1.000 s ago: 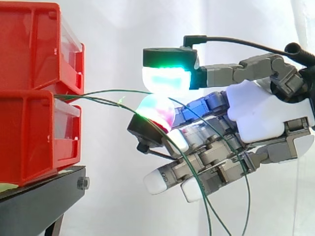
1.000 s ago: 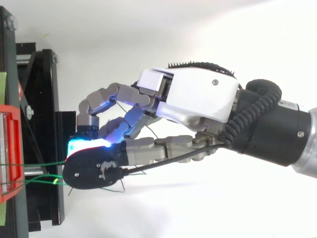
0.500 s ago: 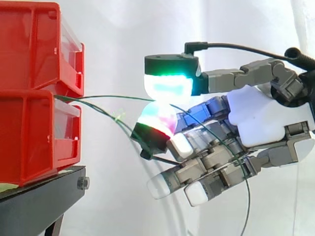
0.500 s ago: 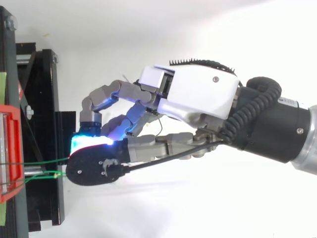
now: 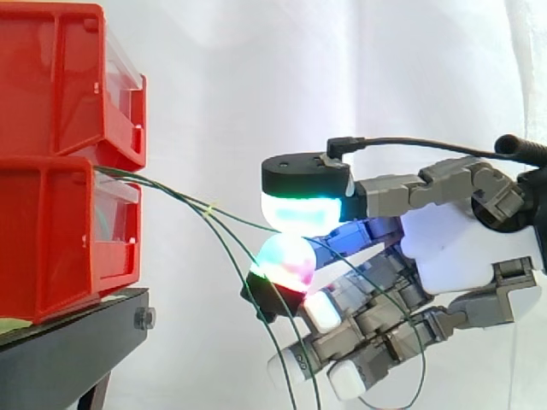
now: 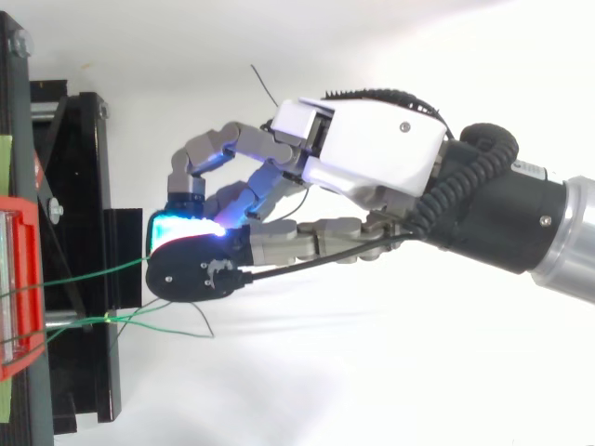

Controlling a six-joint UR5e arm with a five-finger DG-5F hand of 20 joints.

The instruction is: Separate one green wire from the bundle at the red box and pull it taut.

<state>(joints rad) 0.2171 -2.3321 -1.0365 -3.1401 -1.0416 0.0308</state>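
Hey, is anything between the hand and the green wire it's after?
Nothing visible does: the hand pinches one green wire between its pads, right of the red box. The other wires hang below it.

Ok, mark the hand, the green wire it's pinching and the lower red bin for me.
hand (image 5: pixel 453 252), side view, on its white palm shell.
green wire (image 5: pixel 239 219), side view, on the stretch just short of the pinch.
lower red bin (image 5: pixel 51 248), side view, on its red side wall.
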